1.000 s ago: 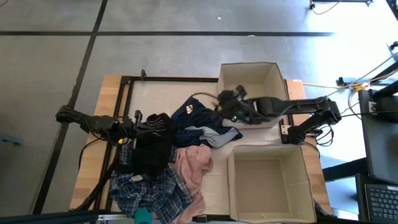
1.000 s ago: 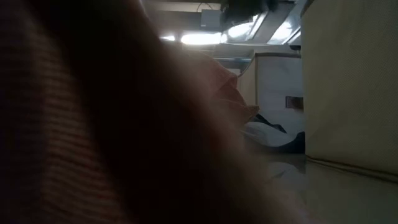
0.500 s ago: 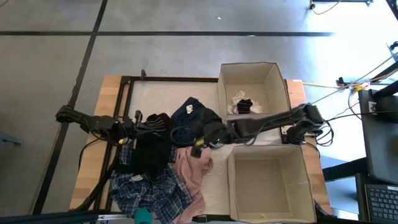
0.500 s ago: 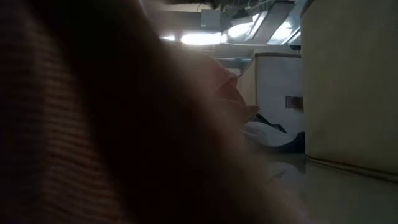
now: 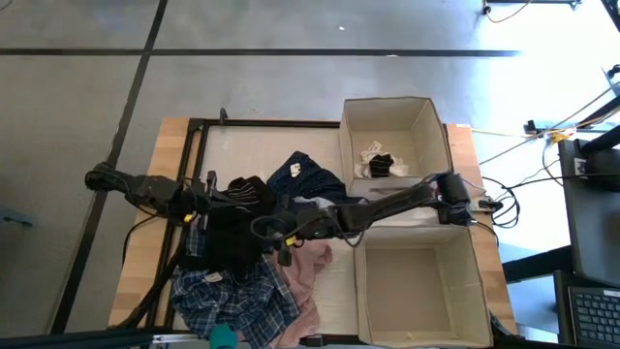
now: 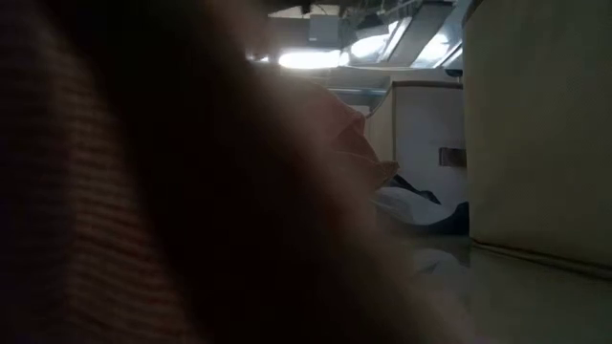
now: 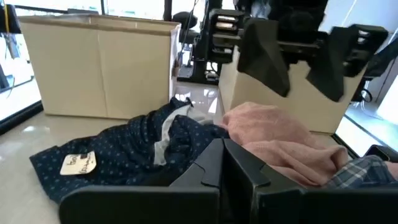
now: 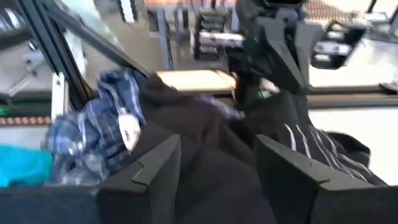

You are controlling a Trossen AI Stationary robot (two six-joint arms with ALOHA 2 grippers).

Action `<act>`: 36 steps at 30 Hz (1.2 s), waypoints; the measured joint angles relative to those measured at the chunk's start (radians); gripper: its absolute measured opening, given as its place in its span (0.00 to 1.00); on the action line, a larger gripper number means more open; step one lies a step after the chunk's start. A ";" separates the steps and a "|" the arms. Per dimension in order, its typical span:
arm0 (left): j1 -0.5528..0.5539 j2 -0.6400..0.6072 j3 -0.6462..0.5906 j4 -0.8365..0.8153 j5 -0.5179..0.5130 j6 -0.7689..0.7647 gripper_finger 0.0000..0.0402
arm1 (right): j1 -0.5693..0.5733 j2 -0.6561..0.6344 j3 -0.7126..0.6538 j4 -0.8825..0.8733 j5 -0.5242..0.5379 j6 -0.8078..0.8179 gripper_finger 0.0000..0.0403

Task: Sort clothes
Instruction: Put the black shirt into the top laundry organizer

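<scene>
Clothes lie heaped toward the left half of the tabletop [image 5: 387,291]: a black garment [image 5: 235,233] in the middle of the heap, a navy dotted piece [image 5: 300,181] beside it toward the far edge, a pink garment [image 5: 308,264] nearer the front, blue-white plaid [image 5: 232,299] at the front-left corner, and a small teal piece [image 5: 224,336] at the front edge. The right gripper [image 5: 274,236] reaches across from the right side, fingers [image 8: 283,168] spread over the black garment. The left gripper [image 5: 215,197] sits at the heap's left side, fingers [image 7: 208,168] pressed together. 2 cardboard boxes stand along the right edge; the far box [image 5: 391,110] holds a cream-white and black bundle [image 5: 378,163].
</scene>
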 joint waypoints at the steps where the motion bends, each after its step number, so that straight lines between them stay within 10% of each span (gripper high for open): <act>1: 0.000 0.000 0.002 -0.015 0.000 -0.005 0.00 | 0.000 0.013 0.011 0.009 -0.002 0.000 0.51; 18: 0.000 0.002 0.003 -0.057 -0.009 -0.008 0.00 | 0.000 0.317 0.486 -0.254 -0.050 -0.002 0.51; 36: 0.000 0.002 0.003 -0.059 -0.010 -0.012 0.00 | -0.003 0.452 0.518 -0.295 0.064 -0.058 0.51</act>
